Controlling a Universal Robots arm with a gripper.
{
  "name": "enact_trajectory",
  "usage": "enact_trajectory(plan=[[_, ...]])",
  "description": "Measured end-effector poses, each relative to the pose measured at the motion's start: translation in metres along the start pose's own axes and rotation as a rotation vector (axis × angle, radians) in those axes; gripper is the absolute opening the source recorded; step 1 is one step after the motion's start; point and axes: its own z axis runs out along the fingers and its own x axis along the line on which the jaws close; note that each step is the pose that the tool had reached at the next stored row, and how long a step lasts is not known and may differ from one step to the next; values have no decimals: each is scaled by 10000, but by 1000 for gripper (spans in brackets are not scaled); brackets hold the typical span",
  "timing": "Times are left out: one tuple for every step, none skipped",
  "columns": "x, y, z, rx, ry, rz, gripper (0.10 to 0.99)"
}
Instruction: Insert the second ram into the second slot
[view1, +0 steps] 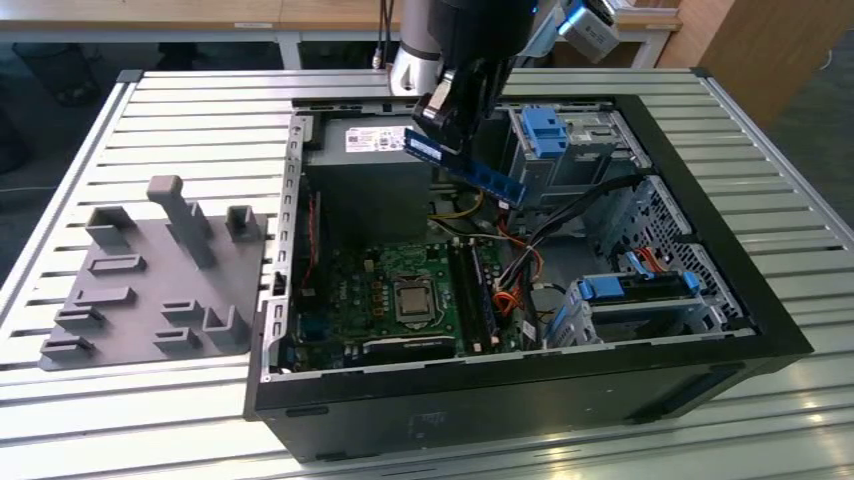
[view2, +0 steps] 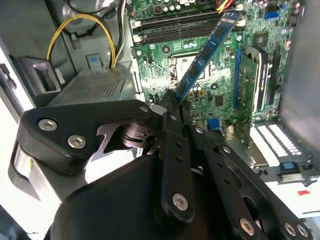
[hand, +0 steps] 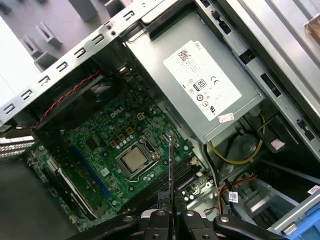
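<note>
An open black computer case (view1: 534, 400) lies on a slatted metal table (view1: 200, 110). At the exterior view's left, just beside it, sits a grey moulded holder (view1: 147, 280). Inside, a green motherboard (view1: 350, 290) lies near and a grey power supply (view1: 360, 190) far. Blue drive brackets (view1: 541, 130) stand at the exterior view's right. Yellow cables (view2: 82, 20) loop beside the supply.
</note>
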Motion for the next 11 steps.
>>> enact_trajectory(plan=[[0,0,5,1,1,162,137],[0,0,10,1,0,331,137],[0,-1,17,0,-3,524,137],[0,-1,24,-2,-6,703,137],[0,0,31,-5,-8,885,137],[0,-1,38,-7,-11,1063,137],[-1,-1,45,-9,-14,1244,137],[-1,-1,53,-12,-17,1423,137],[-1,-1,60,-14,-20,1603,137],[-1,-2,67,-16,-23,1782,137],[-1,-2,75,-19,-25,1977,137]])
